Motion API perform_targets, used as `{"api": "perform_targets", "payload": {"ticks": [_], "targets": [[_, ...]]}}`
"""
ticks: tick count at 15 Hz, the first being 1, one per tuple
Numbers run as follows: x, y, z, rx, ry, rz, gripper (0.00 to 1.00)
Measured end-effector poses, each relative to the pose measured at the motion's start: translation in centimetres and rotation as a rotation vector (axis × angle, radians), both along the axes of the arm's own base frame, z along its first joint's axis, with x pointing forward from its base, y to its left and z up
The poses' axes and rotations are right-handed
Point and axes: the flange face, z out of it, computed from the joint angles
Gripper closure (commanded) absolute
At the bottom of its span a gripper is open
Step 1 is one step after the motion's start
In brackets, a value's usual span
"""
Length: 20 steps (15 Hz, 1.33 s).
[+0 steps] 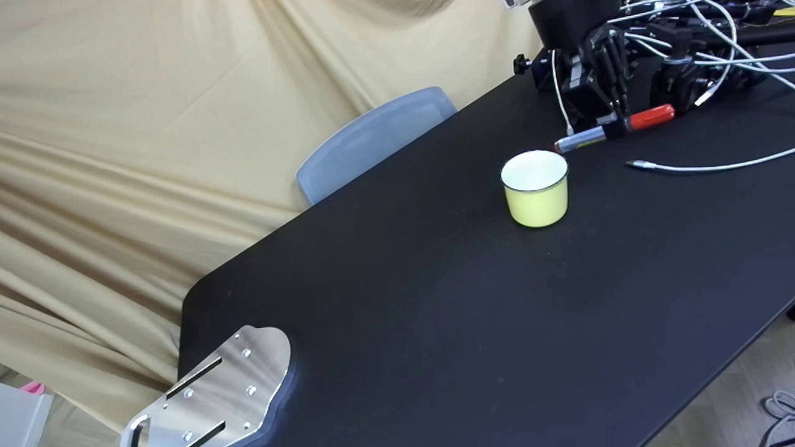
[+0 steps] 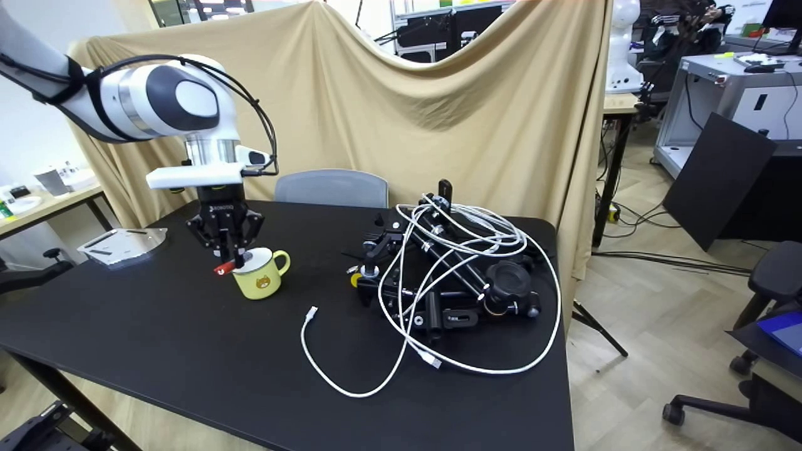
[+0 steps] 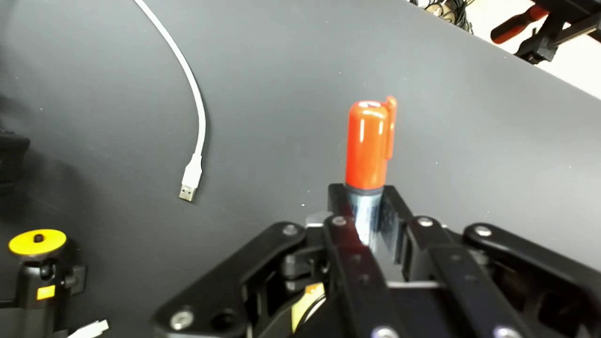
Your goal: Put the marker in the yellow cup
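Note:
The yellow cup (image 1: 537,208) stands upright on the black table (image 1: 397,323). It also shows in an exterior view (image 2: 258,283) with its handle, and partly behind the gripper's linkage in the wrist view (image 3: 304,305). The marker (image 1: 652,118) has a red cap and a silvery barrel; it also shows in an exterior view (image 2: 224,269) and in the wrist view (image 3: 367,145). My gripper (image 3: 365,202) is shut on the barrel below the cap. In an exterior view the gripper (image 1: 612,123) holds the marker near-level, its barrel end close beside the cup's rim. Its exact height is unclear.
Black tripod gear (image 2: 438,294) with tangled white cables (image 2: 495,371) lies on the table near the cup. A loose cable end (image 3: 191,173) lies below the gripper. A metal plate (image 1: 217,391) is at a far corner. A grey chair (image 2: 332,188) stands behind the table.

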Motion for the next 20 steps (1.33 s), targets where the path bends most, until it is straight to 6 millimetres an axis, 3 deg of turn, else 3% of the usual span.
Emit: {"api": "perform_targets", "payload": {"ticks": [7, 20], "targets": [[2.5, 1.6, -2.7, 0.001, 0.017, 0.027, 0.95], [3.5, 1.3, -2.4, -0.092, 0.085, 0.064, 0.95]]}}
